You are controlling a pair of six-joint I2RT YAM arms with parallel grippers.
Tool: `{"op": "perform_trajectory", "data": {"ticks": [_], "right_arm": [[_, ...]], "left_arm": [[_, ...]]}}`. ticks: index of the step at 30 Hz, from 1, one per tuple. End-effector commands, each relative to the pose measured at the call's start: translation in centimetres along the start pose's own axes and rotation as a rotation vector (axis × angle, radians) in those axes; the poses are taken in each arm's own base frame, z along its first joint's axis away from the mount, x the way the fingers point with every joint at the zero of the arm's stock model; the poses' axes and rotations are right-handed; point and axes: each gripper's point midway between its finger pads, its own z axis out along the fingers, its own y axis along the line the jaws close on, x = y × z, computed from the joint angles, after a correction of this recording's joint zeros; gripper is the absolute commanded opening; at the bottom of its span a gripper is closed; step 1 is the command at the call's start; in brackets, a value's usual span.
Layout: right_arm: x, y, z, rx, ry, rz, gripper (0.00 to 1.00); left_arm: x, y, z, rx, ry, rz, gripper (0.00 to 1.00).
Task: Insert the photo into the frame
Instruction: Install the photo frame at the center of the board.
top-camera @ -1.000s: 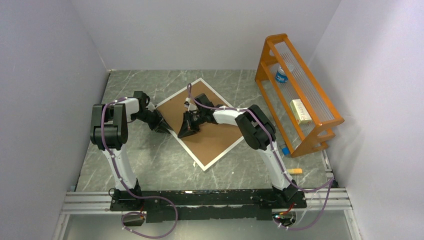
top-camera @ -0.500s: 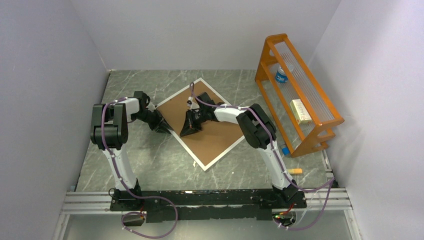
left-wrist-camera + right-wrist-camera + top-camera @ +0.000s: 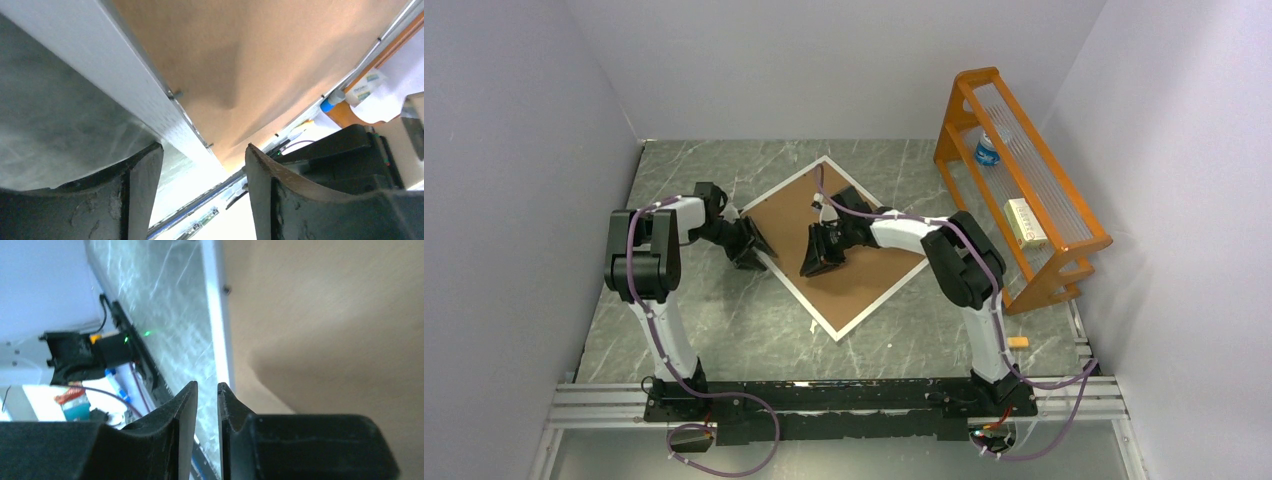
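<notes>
The frame (image 3: 880, 299) lies face down as a diamond mid-table, with a narrow white border and the brown backing board (image 3: 869, 270) on top. My left gripper (image 3: 751, 247) is open at the frame's left edge. In the left wrist view the white border (image 3: 125, 75) runs between its jaws (image 3: 202, 150), beside the board (image 3: 260, 60). My right gripper (image 3: 821, 252) is over the board near its left side, slightly open and empty (image 3: 206, 385). The border (image 3: 216, 315) lies just ahead of it. The photo is out of view.
An orange rack (image 3: 1024, 190) stands at the right wall and holds a bottle (image 3: 987, 150) and a small box (image 3: 1026, 222). A small orange object (image 3: 1016, 342) lies near the right arm's base. Walls close in the left, back and right sides.
The frame's right corner has shifted a little to the right and up. My right gripper moved right over the board, and my left gripper stayed at the frame's left edge.
</notes>
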Motion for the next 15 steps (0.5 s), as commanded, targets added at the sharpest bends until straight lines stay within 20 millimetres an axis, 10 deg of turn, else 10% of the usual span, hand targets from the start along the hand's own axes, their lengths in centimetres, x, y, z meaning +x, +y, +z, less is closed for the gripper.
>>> {"op": "perform_trajectory", "data": {"ticks": [1,15], "right_arm": [[2.7,3.6,-0.9,-0.146,0.052,-0.081,0.24],[6.1,-2.1,1.0,0.029,0.152,0.023,0.14]], "left_arm": [[1.5,-0.2,0.0,0.028,-0.006,0.063,0.68],[3.7,5.9,2.5,-0.199,0.025,-0.065,0.13]]}}
